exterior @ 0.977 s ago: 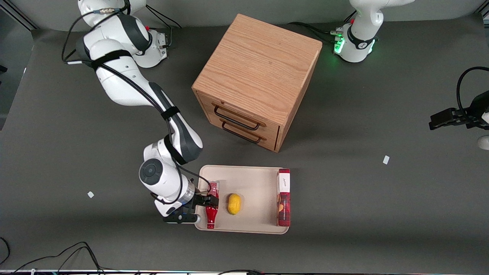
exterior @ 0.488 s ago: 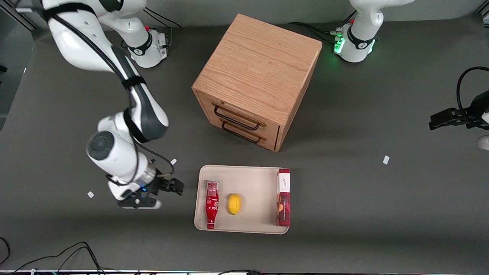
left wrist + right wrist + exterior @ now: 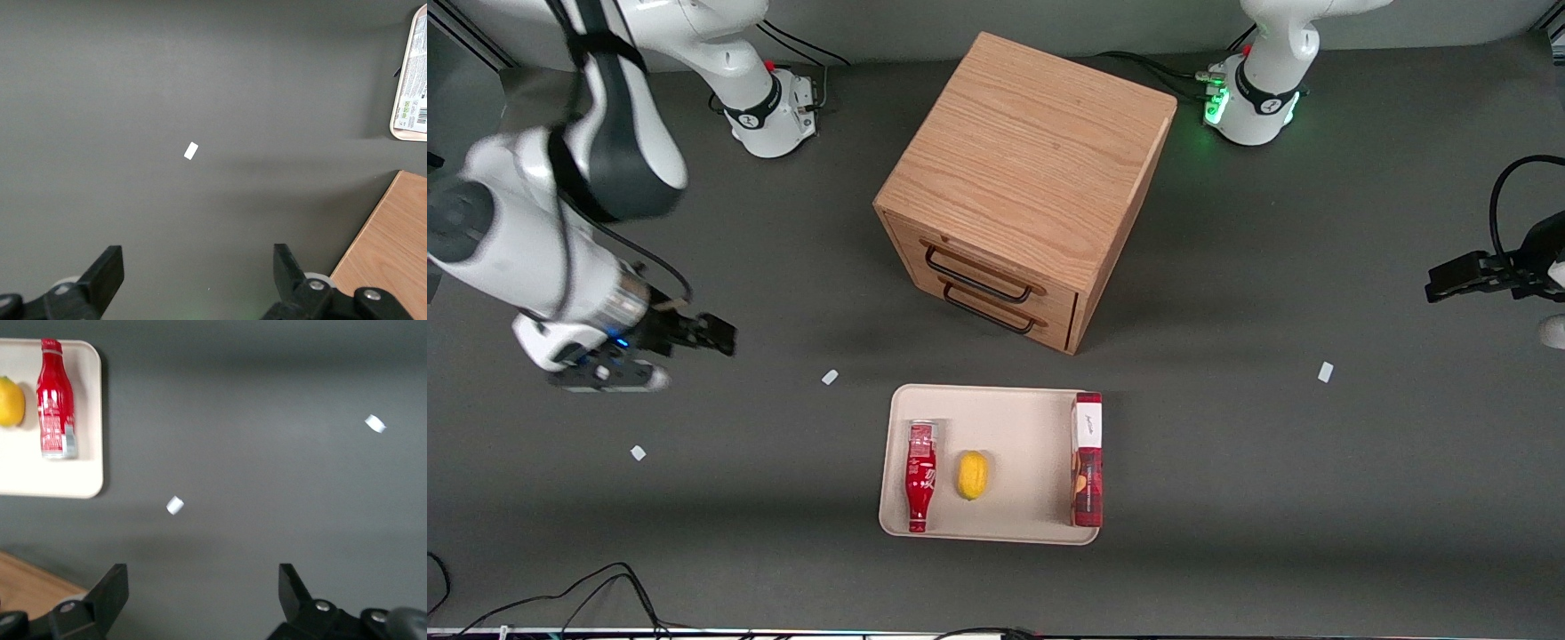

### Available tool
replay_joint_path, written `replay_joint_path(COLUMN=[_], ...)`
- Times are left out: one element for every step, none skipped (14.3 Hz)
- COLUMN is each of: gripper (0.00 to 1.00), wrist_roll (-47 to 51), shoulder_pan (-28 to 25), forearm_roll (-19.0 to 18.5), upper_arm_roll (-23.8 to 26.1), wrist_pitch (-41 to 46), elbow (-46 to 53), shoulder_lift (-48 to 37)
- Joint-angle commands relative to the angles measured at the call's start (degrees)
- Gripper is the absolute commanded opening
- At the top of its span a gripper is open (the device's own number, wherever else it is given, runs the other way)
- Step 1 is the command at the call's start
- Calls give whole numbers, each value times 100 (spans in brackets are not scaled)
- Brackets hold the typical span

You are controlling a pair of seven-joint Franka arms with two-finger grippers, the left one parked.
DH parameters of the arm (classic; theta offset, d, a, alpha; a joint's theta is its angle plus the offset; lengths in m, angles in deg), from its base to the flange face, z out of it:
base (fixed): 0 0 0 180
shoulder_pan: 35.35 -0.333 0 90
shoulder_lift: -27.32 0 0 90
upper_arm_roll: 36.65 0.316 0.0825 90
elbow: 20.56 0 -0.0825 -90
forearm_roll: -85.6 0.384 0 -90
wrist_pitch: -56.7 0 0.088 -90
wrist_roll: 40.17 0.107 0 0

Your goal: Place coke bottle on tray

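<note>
The coke bottle [image 3: 919, 477] lies flat on the beige tray [image 3: 1014, 418], at the tray's end toward the working arm, its cap toward the front camera. The bottle [image 3: 55, 399] and the tray [image 3: 80, 473] also show in the right wrist view. My gripper [image 3: 725, 337] is open and empty, high above the dark table, well away from the tray toward the working arm's end and farther from the front camera than the tray. In the right wrist view the gripper [image 3: 202, 577] has only bare table between its fingers.
A yellow lemon [image 3: 973, 475] lies beside the bottle on the tray, and a red box with a white label [image 3: 1087, 460] lies along the tray's other end. A wooden drawer cabinet [image 3: 1024, 182] stands farther from the front camera. Small white scraps [image 3: 830, 377] lie on the table.
My gripper has let go of the coke bottle, leaving it on the tray, and has risen and swung away toward the working arm's end of the table.
</note>
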Motion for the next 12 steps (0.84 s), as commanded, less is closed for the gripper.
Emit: replay_joint_path(gripper=[100, 100, 100, 100, 100, 100, 100, 100, 100, 100, 100, 100], wrist_roll=[-211, -211, -202, -141, -106, -54, -9, 52, 140, 149, 210, 228], shoulder_pan=[62, 106, 124, 124, 132, 132, 124, 124, 124, 106, 106, 89], forearm_roll=[-20, -46, -160, -291, -293, -293, -267, -249, -249, -249, -249, -249], upper_arm_roll=[-109, -170, -188, -188, -206, -275, -320, -329, -329, -329, -329, -320], wrist_pitch=[436, 656, 841, 990, 1149, 1237, 1238, 1238, 1238, 1238, 1238, 1238], elbow=[-520, -503, -503, -459, -329, -214, -109, -47, 6, 24, 50, 59], shoulder_lift=[-850, -1000, -1150, -1212, -1222, -1204, -1187, -1143, -1125, -1116, -1090, -1090])
